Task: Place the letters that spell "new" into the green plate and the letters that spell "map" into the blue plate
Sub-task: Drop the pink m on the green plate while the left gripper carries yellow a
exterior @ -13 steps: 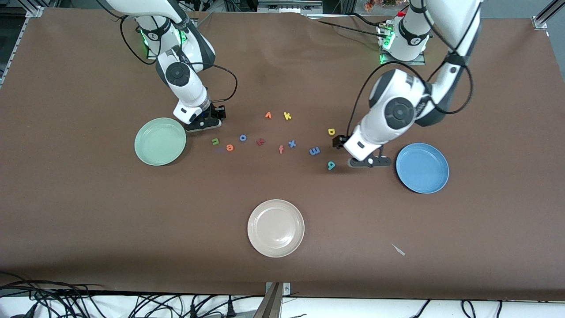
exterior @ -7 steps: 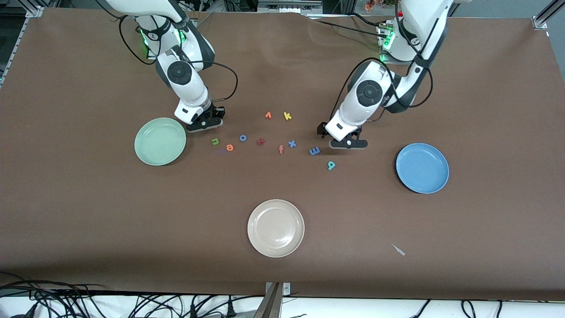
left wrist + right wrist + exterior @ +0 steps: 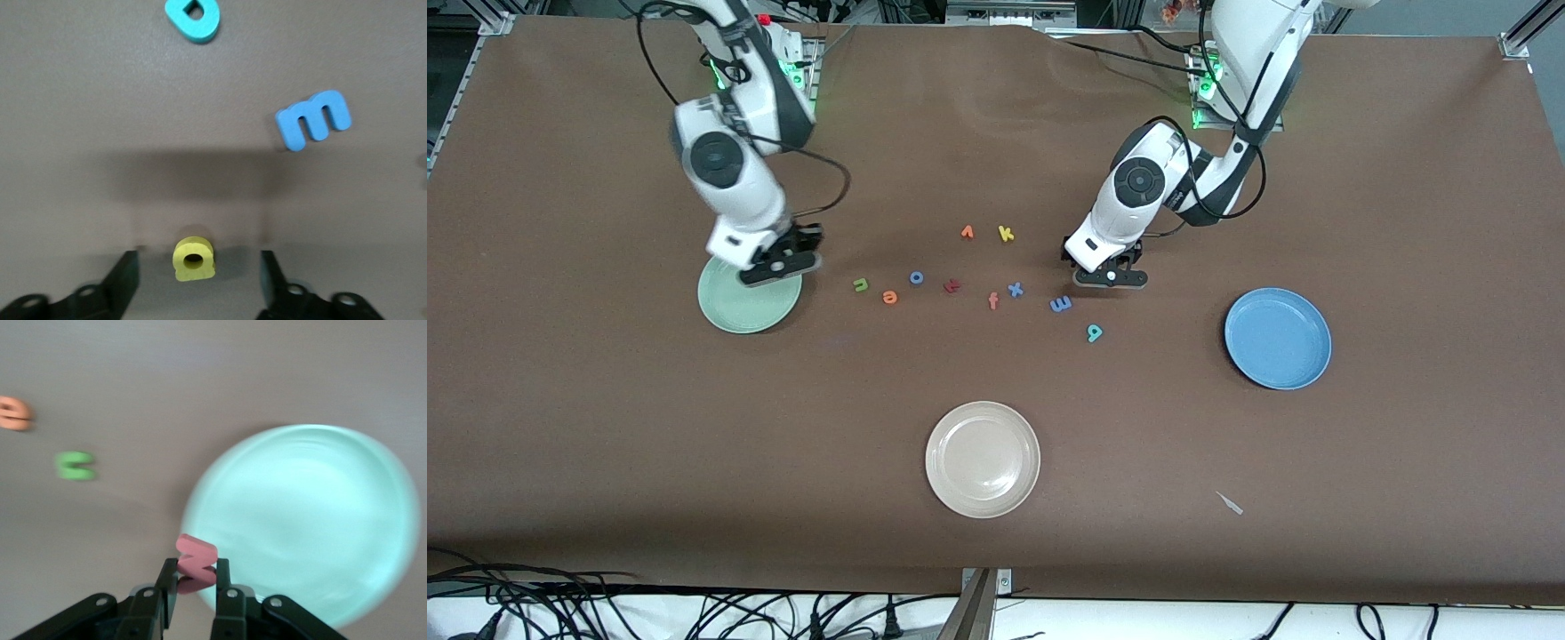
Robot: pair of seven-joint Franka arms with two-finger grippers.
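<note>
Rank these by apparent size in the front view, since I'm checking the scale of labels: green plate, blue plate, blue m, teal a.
1. blue plate and green plate: alike; the right gripper covers part of the green one.
2. blue m.
3. teal a, barely smaller.

Right gripper lifted salmon "w", moved over green plate; left gripper shifted onto yellow "p".

green plate partly hidden by right claw

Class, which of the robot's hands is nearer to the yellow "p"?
Left. The left hand straddles the yellow "p", fingers open. The right hand is over the green plate, gripping the pink "w".
</note>
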